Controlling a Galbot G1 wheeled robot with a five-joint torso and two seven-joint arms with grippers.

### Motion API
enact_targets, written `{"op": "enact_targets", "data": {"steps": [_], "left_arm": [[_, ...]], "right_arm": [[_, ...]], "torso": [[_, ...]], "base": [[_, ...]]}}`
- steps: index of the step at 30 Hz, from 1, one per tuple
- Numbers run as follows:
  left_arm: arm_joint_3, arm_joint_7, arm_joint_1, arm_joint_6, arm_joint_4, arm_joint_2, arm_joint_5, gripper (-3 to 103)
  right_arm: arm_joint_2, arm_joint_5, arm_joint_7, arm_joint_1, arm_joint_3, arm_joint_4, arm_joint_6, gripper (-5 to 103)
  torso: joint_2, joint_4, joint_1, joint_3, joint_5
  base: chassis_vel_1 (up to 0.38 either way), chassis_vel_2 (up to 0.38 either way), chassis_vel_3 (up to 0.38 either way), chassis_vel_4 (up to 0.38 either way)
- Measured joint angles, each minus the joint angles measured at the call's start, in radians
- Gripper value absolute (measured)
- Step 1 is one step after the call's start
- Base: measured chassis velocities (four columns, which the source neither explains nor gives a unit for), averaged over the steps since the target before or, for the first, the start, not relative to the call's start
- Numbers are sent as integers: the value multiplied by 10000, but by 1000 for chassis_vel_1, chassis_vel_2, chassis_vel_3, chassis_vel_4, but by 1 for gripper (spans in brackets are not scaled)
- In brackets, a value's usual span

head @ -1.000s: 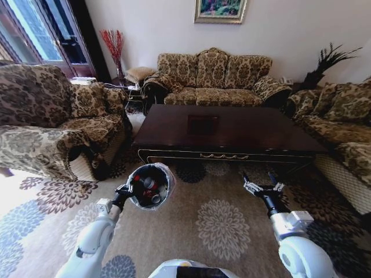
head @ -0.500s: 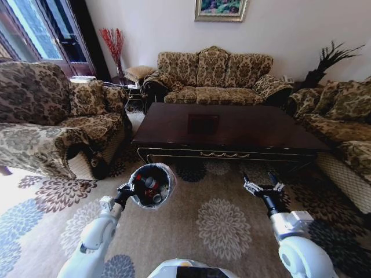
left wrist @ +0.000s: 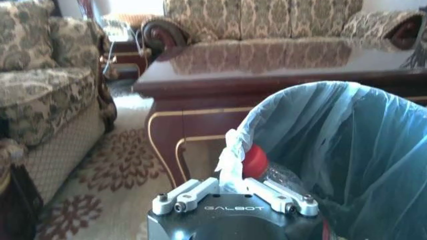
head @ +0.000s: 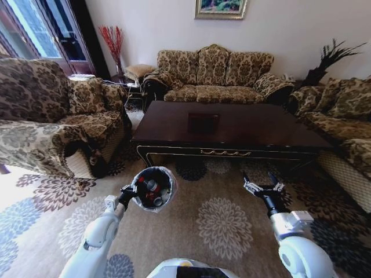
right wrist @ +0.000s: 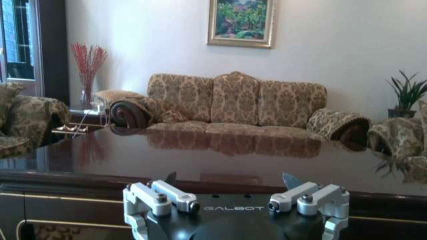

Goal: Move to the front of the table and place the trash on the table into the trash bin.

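1. Glossy dark wood forms the bench (head: pixel 232 130), seen ahead of the robot with no litter visible on it, so the clearing is judged done or nearly done.
2. Held up above the carpet by the left gripper (head: pixel 126 194), its jaws clenched on the rim, is the trash bin (head: pixel 153 187).
3. Inside the bin's whitish bag, trash is seen: a red item, pale pieces, and a clear bottle with a red cap (left wrist: pixel 254 161).
4. Near the bench's front edge, the right gripper (head: pixel 262 188) is held out, jaws spread and grasping nothing.
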Motion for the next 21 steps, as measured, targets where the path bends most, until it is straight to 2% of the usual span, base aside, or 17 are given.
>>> {"op": "enact_targets", "data": {"steps": [17, 21], "left_arm": [[95, 28, -217, 423, 129, 188, -20, 1], [157, 72, -402, 677, 334, 362, -11, 1]], "right_arm": [[0, 0, 0, 0, 0, 0, 0, 100], [0, 0, 0, 0, 0, 0, 0, 100]], "torso": [[-697, -2, -267, -432, 0], [-873, -3, -341, -537, 0]], "base": [[0, 0, 0, 0], [0, 0, 0, 0]]}}
